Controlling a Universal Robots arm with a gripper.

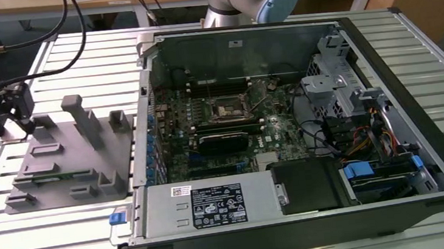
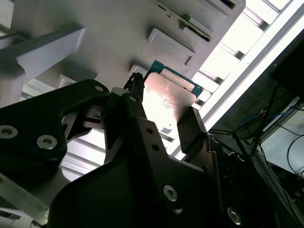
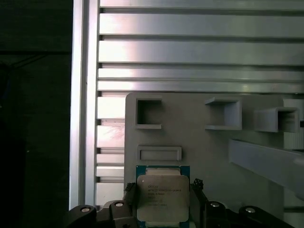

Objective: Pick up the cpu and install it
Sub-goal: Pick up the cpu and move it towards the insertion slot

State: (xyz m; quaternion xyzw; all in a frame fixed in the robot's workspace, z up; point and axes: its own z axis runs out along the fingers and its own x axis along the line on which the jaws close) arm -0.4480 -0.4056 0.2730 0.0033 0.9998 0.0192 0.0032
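Fingers (image 3: pixel 129 190) of the gripper (image 3: pixel 163 189) are pressing on two opposite edges of the cpu (image 3: pixel 162 202), so we are reading the claw as clamped onto the chip. In both wrist views the cpu is facing its silvery top up at us, with a thin green rim showing along one edge. It is sitting over the grey fixture tray (image 3: pixel 199 152), just beside a shallow rectangular pocket (image 3: pixel 159 153); it is not resting on the tray but hanging clear of it. In the exterior view we are finding the gripper (image 1: pixel 22 126) low over the far corner of the tray at the exterior view's left, well apart from the open computer case (image 1: pixel 432 147), whose motherboard socket (image 1: pixel 226 107) is lying uncovered on the slatted metal table (image 1: pixel 54 238).
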